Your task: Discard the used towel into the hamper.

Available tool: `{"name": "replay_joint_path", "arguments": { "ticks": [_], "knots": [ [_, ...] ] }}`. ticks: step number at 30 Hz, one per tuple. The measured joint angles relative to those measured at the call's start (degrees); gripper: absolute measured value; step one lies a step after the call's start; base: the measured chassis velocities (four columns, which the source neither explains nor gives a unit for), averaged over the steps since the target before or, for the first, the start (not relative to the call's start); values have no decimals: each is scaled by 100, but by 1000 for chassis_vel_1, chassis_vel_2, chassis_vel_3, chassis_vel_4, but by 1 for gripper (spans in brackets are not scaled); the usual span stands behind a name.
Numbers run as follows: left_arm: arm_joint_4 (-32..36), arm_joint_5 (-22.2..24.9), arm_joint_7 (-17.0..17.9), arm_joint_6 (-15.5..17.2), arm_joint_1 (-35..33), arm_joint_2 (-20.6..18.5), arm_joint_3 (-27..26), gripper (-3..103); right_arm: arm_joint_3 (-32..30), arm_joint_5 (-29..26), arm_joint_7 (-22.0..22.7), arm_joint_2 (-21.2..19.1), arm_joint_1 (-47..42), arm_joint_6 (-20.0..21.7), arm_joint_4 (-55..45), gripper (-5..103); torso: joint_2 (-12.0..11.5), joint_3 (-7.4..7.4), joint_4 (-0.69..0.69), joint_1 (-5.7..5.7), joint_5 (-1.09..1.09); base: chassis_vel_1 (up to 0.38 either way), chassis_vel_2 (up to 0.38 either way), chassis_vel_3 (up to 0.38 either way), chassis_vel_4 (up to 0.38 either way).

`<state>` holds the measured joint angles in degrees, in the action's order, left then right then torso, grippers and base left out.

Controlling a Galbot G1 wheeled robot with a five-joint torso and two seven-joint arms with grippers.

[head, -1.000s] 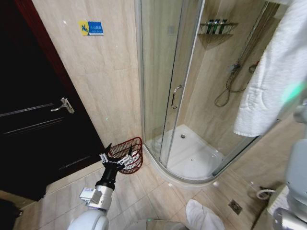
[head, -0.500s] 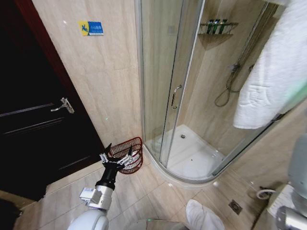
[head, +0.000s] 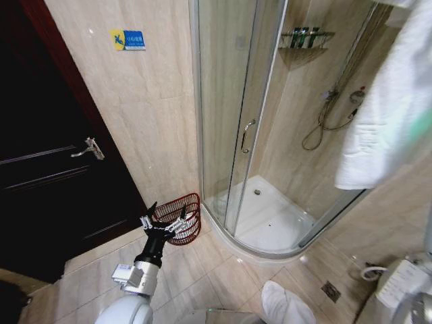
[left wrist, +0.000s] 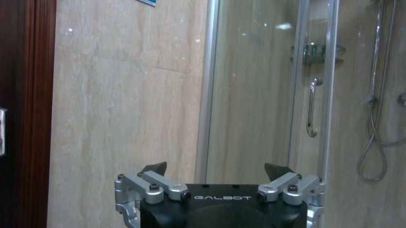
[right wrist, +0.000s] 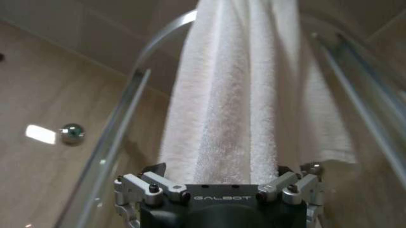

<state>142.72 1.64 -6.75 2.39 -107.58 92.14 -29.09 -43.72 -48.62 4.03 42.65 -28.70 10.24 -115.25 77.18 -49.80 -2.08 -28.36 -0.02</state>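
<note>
The hamper (head: 191,226), a small reddish-brown wire basket, stands on the floor tiles against the wall beside the shower enclosure. My left gripper (head: 165,217) hovers open just in front of its rim, holding nothing; the left wrist view has that gripper (left wrist: 216,167) facing the tiled wall. A white towel (head: 388,101) hangs high at the right, draped over the curved shower rail. In the right wrist view, the towel (right wrist: 222,109) runs down between the spread fingers of my right gripper (right wrist: 217,168), which is open around it.
A dark door with a lever handle (head: 88,147) is at the left. The glass shower door (head: 229,121) and the white shower tray (head: 270,216) lie ahead. A white bundle (head: 283,304) and a floor drain (head: 331,290) are on the tiles near my base.
The hanging towel has shifted and changed shape at the right edge of the head view, and the right arm has left most of that edge. The left arm and hamper are unchanged.
</note>
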Motion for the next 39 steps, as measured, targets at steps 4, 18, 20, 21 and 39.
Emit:
{"name": "replay_joint_path", "arguments": {
  "ticks": [4, 18, 20, 21, 39],
  "knots": [
    [0, 0, 0, 0, 0, 0, 0, 100, 411, 557, -227, -98, 277, -126, 277, 103, 0, 0, 1, 0, 2, 0, 0, 0, 0],
    [0, 0, 0, 0, 0, 0, 0, 100, 507, 555, -369, -201, 403, -179, 595, 61, 0, -1, 1, 0, 2, 0, 0, 0, 0],
    [0, 0, 0, 0, 0, 0, 0, 100, 417, 510, -372, -241, 323, -176, 571, 51, 0, 0, 0, 0, 0, 0, 0, 0, 0],
    [0, 0, 0, 0, 0, 0, 0, 100, 364, 476, -372, -262, 278, -175, 561, 45, 0, 0, 0, 0, 1, 0, 0, 0, 0],
    [0, 0, 0, 0, 0, 0, 0, 100, -297, 23, -351, -446, -334, -486, 231, 7, 0, 0, 0, 0, 3, 0, 0, 0, 0]
  ]
}}
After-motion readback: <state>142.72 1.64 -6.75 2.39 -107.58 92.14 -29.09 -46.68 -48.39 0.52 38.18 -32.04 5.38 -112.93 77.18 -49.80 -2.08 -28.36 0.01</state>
